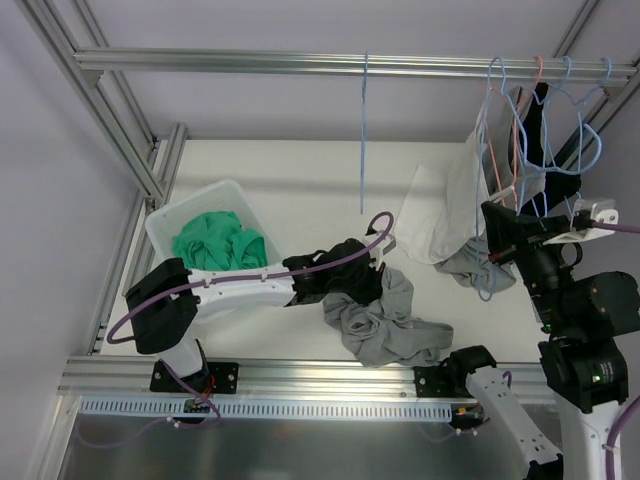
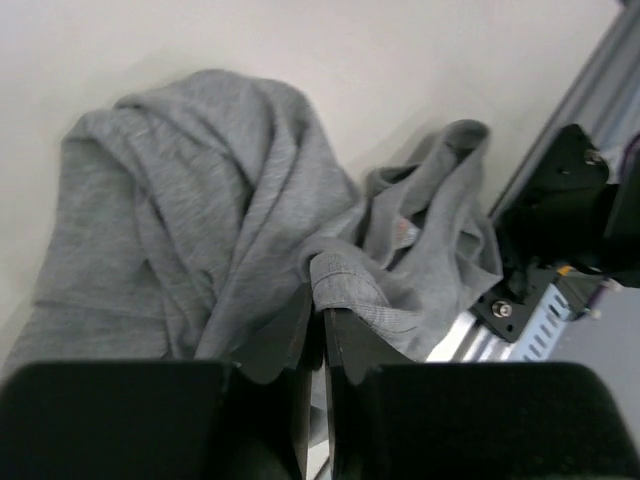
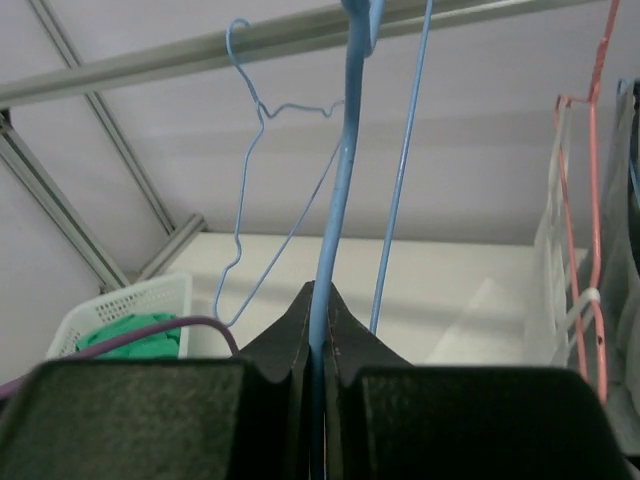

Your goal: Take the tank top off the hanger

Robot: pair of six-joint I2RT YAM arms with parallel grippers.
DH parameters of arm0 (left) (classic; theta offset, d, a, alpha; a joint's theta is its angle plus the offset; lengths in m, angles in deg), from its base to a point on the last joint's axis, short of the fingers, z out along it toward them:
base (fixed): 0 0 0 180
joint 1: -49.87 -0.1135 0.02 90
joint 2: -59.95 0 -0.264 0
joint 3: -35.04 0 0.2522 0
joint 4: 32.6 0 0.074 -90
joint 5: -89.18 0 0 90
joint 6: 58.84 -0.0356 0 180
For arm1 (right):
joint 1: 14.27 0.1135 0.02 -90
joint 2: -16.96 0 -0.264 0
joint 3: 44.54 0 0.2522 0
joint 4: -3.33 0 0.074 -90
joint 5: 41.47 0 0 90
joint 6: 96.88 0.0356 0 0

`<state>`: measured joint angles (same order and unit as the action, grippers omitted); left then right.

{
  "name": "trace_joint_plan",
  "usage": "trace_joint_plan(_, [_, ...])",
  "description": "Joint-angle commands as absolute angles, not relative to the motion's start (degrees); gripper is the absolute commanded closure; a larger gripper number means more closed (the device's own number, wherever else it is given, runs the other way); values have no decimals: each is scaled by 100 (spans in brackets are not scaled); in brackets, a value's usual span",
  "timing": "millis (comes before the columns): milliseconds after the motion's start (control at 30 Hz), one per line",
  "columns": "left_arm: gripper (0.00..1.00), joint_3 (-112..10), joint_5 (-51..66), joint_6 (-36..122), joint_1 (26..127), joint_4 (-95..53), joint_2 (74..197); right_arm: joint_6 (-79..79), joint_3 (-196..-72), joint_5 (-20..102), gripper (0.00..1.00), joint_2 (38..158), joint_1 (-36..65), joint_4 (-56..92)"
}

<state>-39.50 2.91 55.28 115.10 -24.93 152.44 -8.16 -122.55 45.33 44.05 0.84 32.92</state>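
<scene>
Grey tank top (image 1: 385, 320) appears freed, heaped at table's six o'clock.
Hem pinched by left gripper (image 2: 318, 308); right gripper (image 3: 320, 300) clamps blue hanger (image 3: 343, 180) at three o'clock.

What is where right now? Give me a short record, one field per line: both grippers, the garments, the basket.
left gripper: shut on a fold of the grey garment
grey garment: crumpled on the table
right gripper: shut on the blue hanger, which is off the rail
white garment: hanging among the hangers at the right
basket: white, holds green cloth
</scene>
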Motion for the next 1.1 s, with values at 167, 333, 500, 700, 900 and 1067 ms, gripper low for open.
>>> trace_joint_plan(167, [31, -4649, -934, 5446, 11517, -1278, 14803, -1285, -13326, 4485, 100, 5123, 111, 6067])
trace_joint_plan(333, [1, -4702, -1013, 5199, 11517, -681, 14100, -1224, -13704, 4230, 100, 5835, 102, 6025])
trace_joint_plan(500, [1, -4333, -1320, 5190, 11517, -197, 13179, -1303, -14407, 4053, 100, 6915, 207, 5822])
trace_joint_plan(700, [1, -3560, -1673, 5295, 11517, -109, 12351, -1374, -15503, 4801, 100, 8304, 787, 5690])
trace_joint_plan(900, [1, -3120, -1567, 5392, 11517, -100, 12060, -1479, -16612, 5337, 100, 9491, 1121, 5752])
trace_joint_plan(1067, [1, -3041, -1445, 5392, 11517, -109, 12077, -1540, -17325, 5381, 100, 10247, 1183, 5848])
